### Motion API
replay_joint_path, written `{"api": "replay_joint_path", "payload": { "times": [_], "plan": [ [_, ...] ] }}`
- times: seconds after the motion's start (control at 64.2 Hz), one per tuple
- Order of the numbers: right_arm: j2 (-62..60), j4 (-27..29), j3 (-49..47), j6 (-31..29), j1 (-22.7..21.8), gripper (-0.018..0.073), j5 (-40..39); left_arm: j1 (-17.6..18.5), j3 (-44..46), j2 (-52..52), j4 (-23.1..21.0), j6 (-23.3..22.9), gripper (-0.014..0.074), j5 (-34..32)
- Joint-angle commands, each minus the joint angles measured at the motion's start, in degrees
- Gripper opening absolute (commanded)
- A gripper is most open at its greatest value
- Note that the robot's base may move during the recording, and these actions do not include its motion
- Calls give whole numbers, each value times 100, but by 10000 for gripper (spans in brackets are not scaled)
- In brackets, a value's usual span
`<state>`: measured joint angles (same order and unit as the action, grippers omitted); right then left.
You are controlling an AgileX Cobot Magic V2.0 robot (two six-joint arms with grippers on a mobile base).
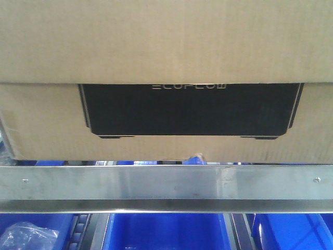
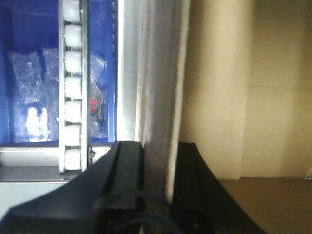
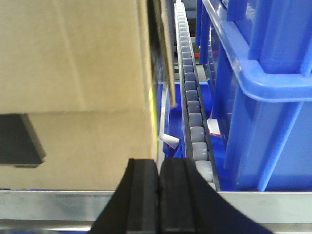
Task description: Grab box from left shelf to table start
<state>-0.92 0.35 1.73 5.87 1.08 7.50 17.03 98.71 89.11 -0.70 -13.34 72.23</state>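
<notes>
Reaching toward the left shelf (image 1: pixel 237 229), we have both arms stretched forward with each tool pointed into the rack, one at either side of the box (image 1: pixel 166 41). The box sits on the shelf, ahead of the tools and between them. Its brown face fills the upper part of the front view just above the steel front rail (image 1: pixel 104 183), with the black panel (image 1: pixel 190 109) facing out and a small torn notch (image 1: pixel 196 156) on its bottom edge.

Our left tool (image 2: pixel 159 146) has its jaws standing apart, and the box's cardboard edge is between them. Cardboard fills the gap ahead. To this tool's right is cardboard; to its left are white rollers (image 2: pixel 73 83) and plastic bags (image 2: pixel 29 73) lying in a blue bin.

Our right tool (image 3: pixel 158 168) has its two black fingers (image 3: pixel 141 190) pressed flat together, holding nothing. It hovers at the rail — the box's corner lies ahead and to its left, a grey roller track (image 3: pixel 190 107) runs away just to its right, and the blue bins (image 3: pixel 263 97) stand further right.
</notes>
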Motion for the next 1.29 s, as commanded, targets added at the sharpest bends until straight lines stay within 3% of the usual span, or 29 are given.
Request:
{"api": "replay_joint_path", "payload": {
  "times": [0.0,0.078,0.171,0.545,1.278],
  "plan": [
    [-46,-72,-102,1,-30,56,-493,41,210,-374,-233,-77,-102,-169],
    [-46,-72,-102,1,-30,56,-493,41,197,-374,-233,-77,-102,-169],
    [-46,-72,-102,1,-30,56,-493,41,187,-374,-188,-572,-102,-169],
    [-46,-72,-102,1,-30,56,-493,13,86,-374,-58,-1330,-102,-225],
    [-46,-72,-102,1,-30,56,-493,13,23,-374,1,-1372,-102,-304]
  ]
}}
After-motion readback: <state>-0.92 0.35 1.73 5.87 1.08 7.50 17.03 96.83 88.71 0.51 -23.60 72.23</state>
